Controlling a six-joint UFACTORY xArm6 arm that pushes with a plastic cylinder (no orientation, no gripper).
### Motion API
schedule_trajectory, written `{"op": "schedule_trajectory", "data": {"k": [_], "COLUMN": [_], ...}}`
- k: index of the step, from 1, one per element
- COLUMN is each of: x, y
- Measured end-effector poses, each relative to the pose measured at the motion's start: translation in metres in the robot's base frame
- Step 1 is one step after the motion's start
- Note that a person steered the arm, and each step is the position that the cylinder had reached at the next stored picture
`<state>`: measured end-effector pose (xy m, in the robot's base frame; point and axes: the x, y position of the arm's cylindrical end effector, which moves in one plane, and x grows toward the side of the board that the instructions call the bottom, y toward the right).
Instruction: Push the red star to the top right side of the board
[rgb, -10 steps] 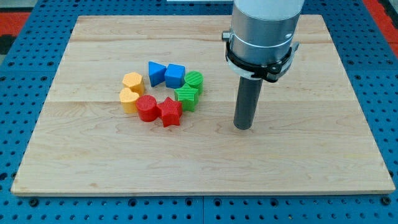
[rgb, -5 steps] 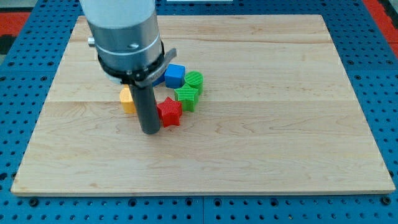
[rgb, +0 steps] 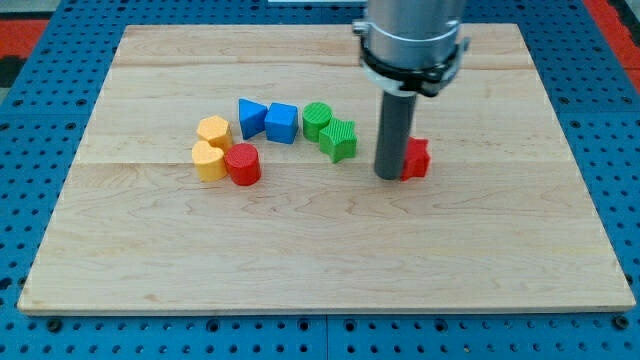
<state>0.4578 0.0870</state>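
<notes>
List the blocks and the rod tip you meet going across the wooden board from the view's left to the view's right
Two yellow blocks, one above the other → red cylinder block → blue triangular block → blue cube block → round green block → second green block → my tip → red star block, partly hidden behind the rod.

Single fixed camera, elevated at the board's 6 o'clock edge, facing 12 o'clock and tilted downward. Medium range: the whole wooden board (rgb: 330, 280) fills the frame. No second view.
</notes>
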Motion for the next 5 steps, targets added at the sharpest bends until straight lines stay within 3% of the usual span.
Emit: {"op": "schedule_trajectory", "data": {"k": [2,3,5], "x": [-0.033,-0.03,-0.1], "y": [0.077,0.105,0.066]}}
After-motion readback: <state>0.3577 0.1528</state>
